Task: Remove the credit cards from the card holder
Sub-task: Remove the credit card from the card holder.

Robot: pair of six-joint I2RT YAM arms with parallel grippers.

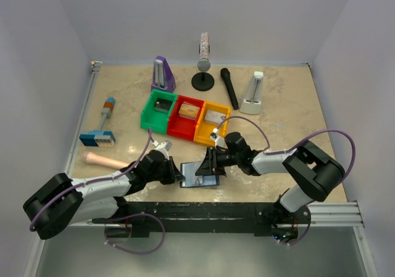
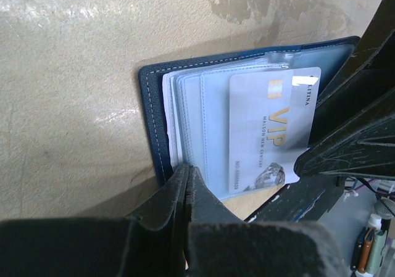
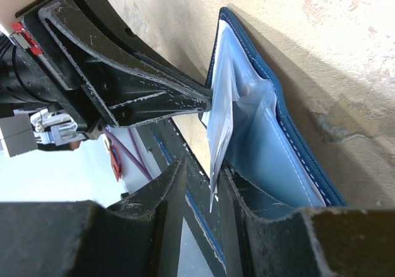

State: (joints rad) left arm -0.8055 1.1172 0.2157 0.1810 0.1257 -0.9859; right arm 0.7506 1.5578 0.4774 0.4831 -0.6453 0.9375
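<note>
The card holder (image 1: pixel 202 176), a navy-blue wallet, lies open on the table near the front edge. My left gripper (image 1: pixel 177 173) is shut on its left edge, pinching the pale lining and clear sleeves (image 2: pixel 185 98) at my fingertips (image 2: pixel 187 168). A pale grey card (image 2: pixel 271 126) printed "VIP" sticks partway out of a pocket. My right gripper (image 1: pixel 210 163) is at the wallet's right side. In the right wrist view its jaws (image 3: pixel 203 165) stand slightly apart around the card's thin edge (image 3: pixel 220 138). The amber and dark cards are out of view.
Green (image 1: pixel 158 109), red (image 1: pixel 186 113) and yellow (image 1: pixel 212 118) bins stand just behind the wallet. Further back are a purple metronome (image 1: pixel 163 73), a microphone stand (image 1: pixel 203 61), a black microphone (image 1: pixel 229 87) and a white metronome (image 1: pixel 252 93). A blue-and-white block (image 1: pixel 97 139) and a pink cylinder (image 1: pixel 106 160) lie left.
</note>
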